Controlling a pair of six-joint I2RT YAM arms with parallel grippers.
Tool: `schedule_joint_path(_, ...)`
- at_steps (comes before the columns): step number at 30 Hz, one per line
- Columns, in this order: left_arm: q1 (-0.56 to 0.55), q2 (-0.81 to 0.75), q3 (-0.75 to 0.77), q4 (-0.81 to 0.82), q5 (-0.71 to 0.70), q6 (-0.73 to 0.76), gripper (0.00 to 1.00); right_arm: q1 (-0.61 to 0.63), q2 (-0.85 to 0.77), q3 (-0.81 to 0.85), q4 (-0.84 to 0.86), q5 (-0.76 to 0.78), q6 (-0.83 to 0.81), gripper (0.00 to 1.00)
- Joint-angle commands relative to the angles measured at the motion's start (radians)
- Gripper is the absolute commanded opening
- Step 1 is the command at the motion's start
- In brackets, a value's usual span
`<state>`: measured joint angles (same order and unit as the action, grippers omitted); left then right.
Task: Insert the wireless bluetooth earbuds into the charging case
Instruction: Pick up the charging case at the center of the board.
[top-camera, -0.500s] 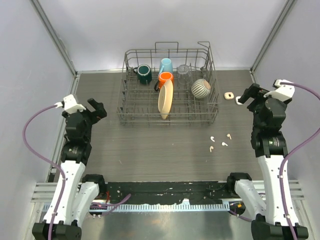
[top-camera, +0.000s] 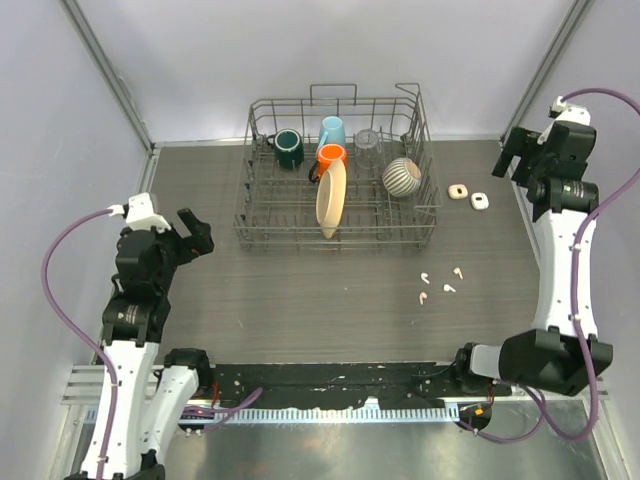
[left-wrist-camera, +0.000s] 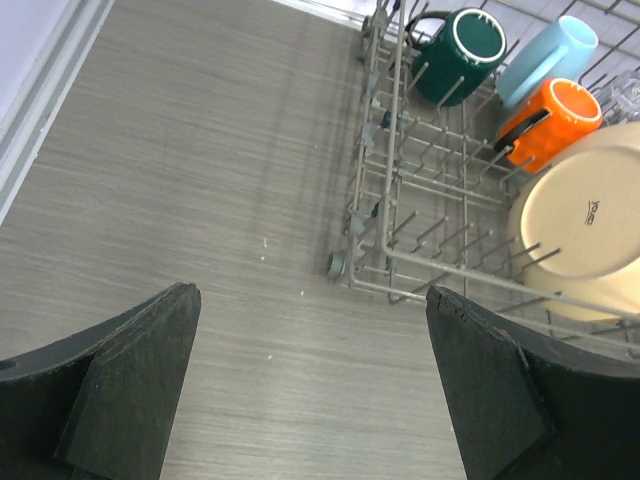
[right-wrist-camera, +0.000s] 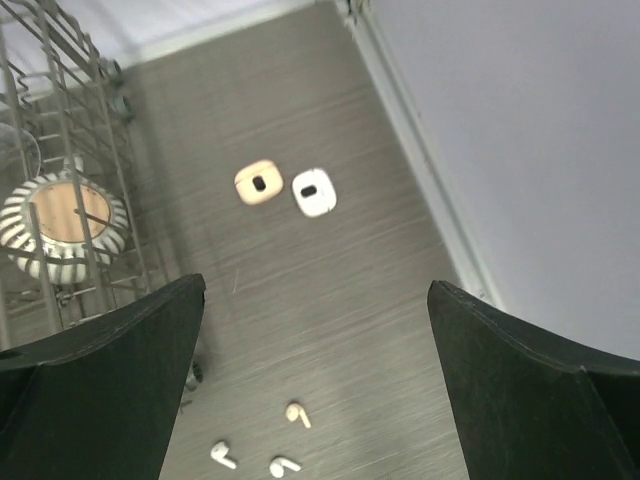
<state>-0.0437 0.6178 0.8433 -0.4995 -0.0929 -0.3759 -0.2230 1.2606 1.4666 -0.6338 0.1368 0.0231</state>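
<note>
Grey wood-grain table (top-camera: 300, 300) first, carrying everything. At its far middle, a wire dish rack (top-camera: 335, 243) loaded with a cream plate (top-camera: 331, 198) on edge, a striped bowl (top-camera: 402, 177), and a green mug (top-camera: 289, 148), blue mug (top-camera: 332, 131) and orange mug (top-camera: 332, 155). Not part of the job; best left alone.

Left pincer (top-camera: 198, 230) released, jaws wide apart, nothing between them, hanging over bare table left of the rack. Right pincer (top-camera: 511, 155) likewise released and empty, held high near the far right corner, looking down on the work area.

Right of the rack, two small cases side by side, just apart: a tan case (top-camera: 458, 191) nearer the rack and a white case (top-camera: 480, 201) beyond it. Lids up or down: cannot tell. Nearer the arms, well apart from the cases, the four earbuds (top-camera: 449, 288) lying loose in a small cluster on the table, not one seated yet.

Probably the opening step: reach for a first earbud with the right arm, the closer one. To do it well:
- Descend straight over one bud at the edge of the cluster.
- Narrow the jaws before touching down, to avoid knocking the neighbours.
- Pinch across the body, not the stem, and lift clear.
- Line up stem-down over a case socket and press in gently.

Worth matching each pair to its own case first.
</note>
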Motion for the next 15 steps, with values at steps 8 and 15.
schedule_joint_path(8, 0.004, -0.092, -0.065, -0.070, 0.004, 0.075, 1.00, -0.219, 0.298, 0.001, 0.019, -0.359, 0.297, 0.81)
schedule_joint_path(15, 0.002, -0.092, -0.081, -0.057, -0.019, 0.087, 1.00, -0.208, 0.436, -0.023, 0.152, -0.428, 0.174, 0.80)
